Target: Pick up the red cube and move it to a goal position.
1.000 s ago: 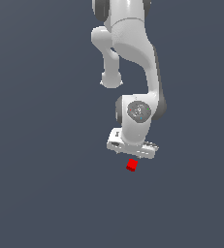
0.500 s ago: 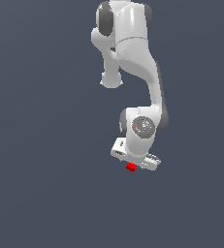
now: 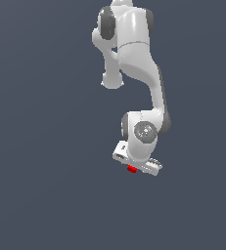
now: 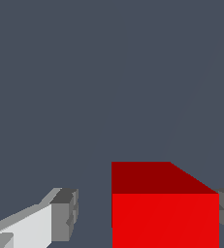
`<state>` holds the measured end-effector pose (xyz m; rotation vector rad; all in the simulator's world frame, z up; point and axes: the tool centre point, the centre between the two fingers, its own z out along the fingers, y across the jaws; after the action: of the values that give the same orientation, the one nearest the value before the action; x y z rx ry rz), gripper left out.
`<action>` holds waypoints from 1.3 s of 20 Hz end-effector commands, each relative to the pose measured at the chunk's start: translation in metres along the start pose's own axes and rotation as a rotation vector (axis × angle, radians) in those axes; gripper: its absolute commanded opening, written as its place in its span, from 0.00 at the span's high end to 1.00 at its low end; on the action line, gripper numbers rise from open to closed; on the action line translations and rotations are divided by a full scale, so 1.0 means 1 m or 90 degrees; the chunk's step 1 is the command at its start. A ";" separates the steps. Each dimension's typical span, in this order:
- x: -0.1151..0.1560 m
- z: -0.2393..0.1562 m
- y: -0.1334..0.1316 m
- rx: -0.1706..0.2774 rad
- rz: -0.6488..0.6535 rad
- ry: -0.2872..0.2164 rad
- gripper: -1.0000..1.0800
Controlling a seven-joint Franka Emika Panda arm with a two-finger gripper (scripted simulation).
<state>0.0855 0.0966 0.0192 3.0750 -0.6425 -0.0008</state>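
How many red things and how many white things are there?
Red: 1, the cube
White: 1, the robot arm with its gripper
Total: 2

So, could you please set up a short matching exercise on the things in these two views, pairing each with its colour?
Things:
1. red cube
2. fingers, at the tips
3. arm
4. floor

Colours:
A. white
B. bright red
C. dark blue-grey
D. mid grey

Pairs: 1-B, 2-D, 3-A, 4-C
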 end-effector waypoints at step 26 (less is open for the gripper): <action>-0.002 -0.048 0.018 0.000 0.000 0.000 1.00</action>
<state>0.0776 0.0840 0.0571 3.0749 -0.6408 -0.0028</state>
